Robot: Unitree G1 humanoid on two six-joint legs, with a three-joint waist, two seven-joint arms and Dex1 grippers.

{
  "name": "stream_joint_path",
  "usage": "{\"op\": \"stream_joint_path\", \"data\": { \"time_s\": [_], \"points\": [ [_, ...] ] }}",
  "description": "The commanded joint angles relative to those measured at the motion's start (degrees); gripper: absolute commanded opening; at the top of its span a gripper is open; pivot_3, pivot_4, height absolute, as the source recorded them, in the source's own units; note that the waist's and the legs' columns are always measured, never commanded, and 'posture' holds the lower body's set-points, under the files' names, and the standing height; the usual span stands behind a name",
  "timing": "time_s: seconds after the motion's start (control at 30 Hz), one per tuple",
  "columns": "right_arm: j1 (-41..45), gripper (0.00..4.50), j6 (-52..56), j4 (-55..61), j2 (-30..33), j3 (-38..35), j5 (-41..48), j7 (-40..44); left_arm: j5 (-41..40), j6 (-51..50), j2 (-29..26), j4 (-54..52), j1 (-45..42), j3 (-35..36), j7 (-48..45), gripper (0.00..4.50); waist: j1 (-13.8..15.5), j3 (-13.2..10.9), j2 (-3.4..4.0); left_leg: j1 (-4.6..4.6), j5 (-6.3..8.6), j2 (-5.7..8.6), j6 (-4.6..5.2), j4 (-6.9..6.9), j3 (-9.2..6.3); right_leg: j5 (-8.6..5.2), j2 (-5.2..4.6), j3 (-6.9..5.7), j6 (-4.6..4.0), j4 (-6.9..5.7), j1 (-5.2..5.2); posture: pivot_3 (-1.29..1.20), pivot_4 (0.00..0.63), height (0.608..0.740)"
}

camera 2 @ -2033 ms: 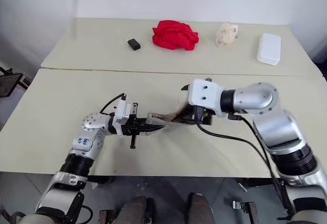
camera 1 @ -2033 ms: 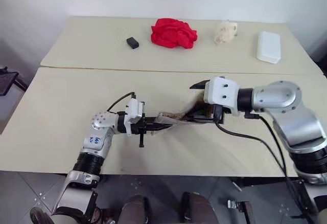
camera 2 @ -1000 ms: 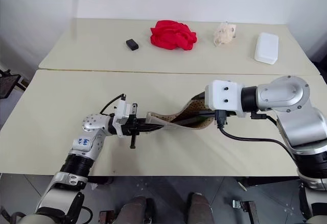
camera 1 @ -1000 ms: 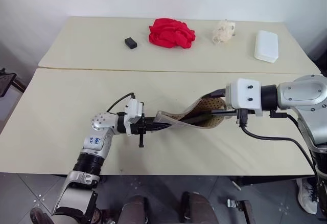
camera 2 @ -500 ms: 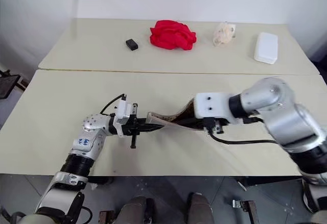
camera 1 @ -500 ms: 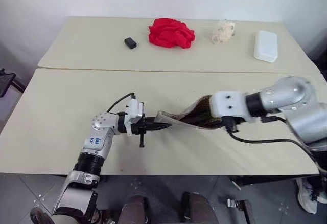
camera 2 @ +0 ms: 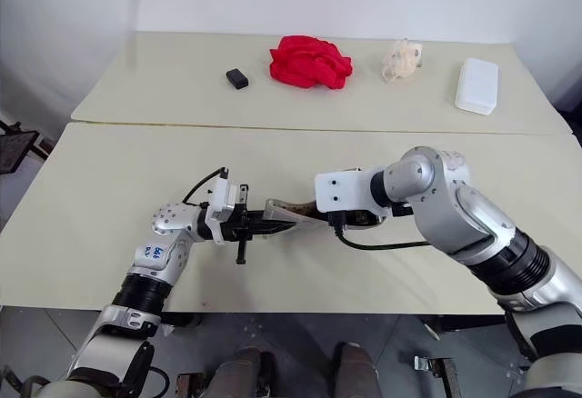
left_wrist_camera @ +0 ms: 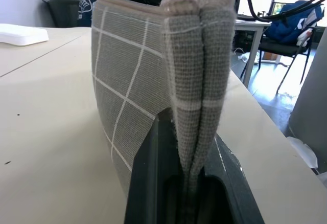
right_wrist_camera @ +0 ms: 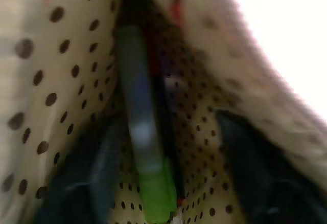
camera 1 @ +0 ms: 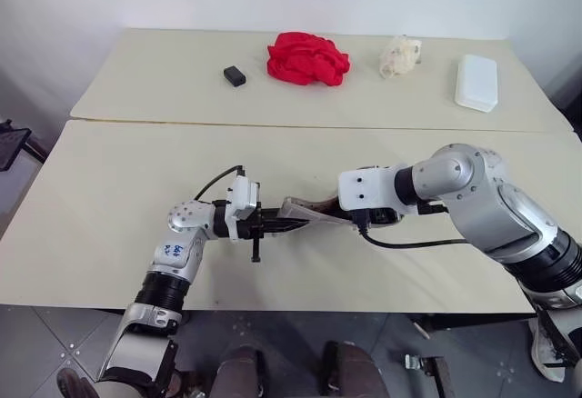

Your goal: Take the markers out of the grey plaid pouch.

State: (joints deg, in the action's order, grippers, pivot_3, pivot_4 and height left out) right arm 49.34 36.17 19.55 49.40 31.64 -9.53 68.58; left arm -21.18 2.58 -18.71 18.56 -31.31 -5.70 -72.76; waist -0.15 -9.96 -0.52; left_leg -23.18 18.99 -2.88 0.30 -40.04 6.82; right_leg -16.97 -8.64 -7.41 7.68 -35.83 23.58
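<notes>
The right gripper (right_wrist_camera: 153, 147) has swung down and in toward the grey plaid pouch (camera 1: 314, 209) since a second ago, and its white wrist block now sits over the pouch's open end. The pouch hangs just above the near cream table (camera 1: 109, 198), slung between the two grippers. The left gripper (left_wrist_camera: 186, 183) is clamped tight on a folded edge of the pouch, its black fingers (left_wrist_camera: 148, 183) pinching the coarse woven grey cloth with thin white grid lines. Inside the pouch, the lining is cream with dark dots. A marker (right_wrist_camera: 138, 132) with a dark barrel and a bright green cap lies along the lining, between the right gripper's spread black fingers (right_wrist_camera: 84, 183), which stand apart on either side of it and have not closed on it. Beyond the pouch, on the far table, lie a crumpled red cloth (camera 1: 307, 58) and a smooth white rectangular box (camera 1: 477, 82).
</notes>
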Motion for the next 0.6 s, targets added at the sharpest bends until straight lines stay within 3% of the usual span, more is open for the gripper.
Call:
{"op": "stream_joint_path", "data": {
  "time_s": [0.03, 0.07, 0.5, 0.6],
  "points": [
    [0.9, 4.27, -0.9, 0.0, -0.7, -0.2, -2.0, 0.1, -0.3, 0.4, 0.3, -1.2, -0.7, 0.0, -0.2, 0.0, 0.0, 0.0, 0.0, 0.0, 0.0, 0.0, 0.0, 0.0, 0.0, 0.0, 0.0, 0.0, 0.0, 0.0, 0.0, 0.0, 0.15, 0.74],
    [0.8, 4.47, -1.0, -0.1, -1.0, -0.2, -2.2, 0.1, -0.3, 0.4, 0.3, -1.2, -0.7, 0.1, -0.1, 0.0, 0.0, 0.0, 0.0, 0.0, 0.0, 0.0, 0.0, 0.0, -0.01, 0.0, 0.0, -0.01, 0.0, 0.0, 0.0, 0.0, 0.15, 0.74],
    [1.1, 4.47, -8.5, -10.7, -8.2, 2.5, -9.8, -3.1, -0.7, 0.1, 0.5, -1.0, -1.1, 0.3, -0.4, 0.0, -0.1, 0.0, 0.0, 0.02, -0.01, -0.01, -0.01, 0.0, 0.0, 0.0, 0.01, -0.01, 0.0, -0.02, 0.0, 0.0, 0.15, 0.74],
    [1.0, 3.53, -10.3, -12.0, -8.9, 2.4, -11.8, -3.7, -0.7, 0.0, 0.5, -1.1, -1.1, 0.3, -0.4, 0.0, -0.1, 0.0, 0.0, 0.02, -0.01, -0.01, -0.01, 0.01, 0.01, 0.0, 0.01, 0.0, 0.0, -0.02, 0.0, 0.0, 0.15, 0.74]
  ]
}}
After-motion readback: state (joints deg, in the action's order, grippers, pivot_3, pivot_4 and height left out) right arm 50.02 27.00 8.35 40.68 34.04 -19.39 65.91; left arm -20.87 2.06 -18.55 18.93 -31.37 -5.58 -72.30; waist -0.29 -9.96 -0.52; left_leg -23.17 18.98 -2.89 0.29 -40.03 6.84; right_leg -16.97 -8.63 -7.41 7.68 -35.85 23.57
